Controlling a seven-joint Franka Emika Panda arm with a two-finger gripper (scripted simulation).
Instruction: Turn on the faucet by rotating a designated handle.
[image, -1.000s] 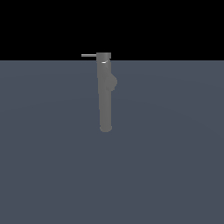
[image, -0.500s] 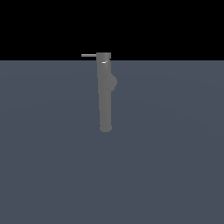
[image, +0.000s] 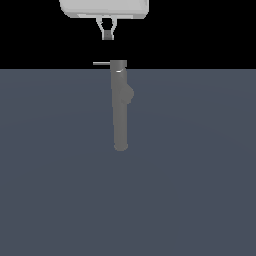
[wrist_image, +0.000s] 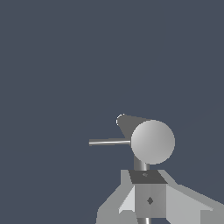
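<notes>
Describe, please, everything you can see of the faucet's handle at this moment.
The handle is a thin, straight, light grey rod that looks metallic. It juts level from the cap of the faucet toward the exterior view's left, much thinner than the column. Nothing touches it; the end effector hangs above it, apart.

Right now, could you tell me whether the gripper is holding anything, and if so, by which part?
Nothing is held. The gripper hangs apart from the faucet, clear of the handle.
</notes>
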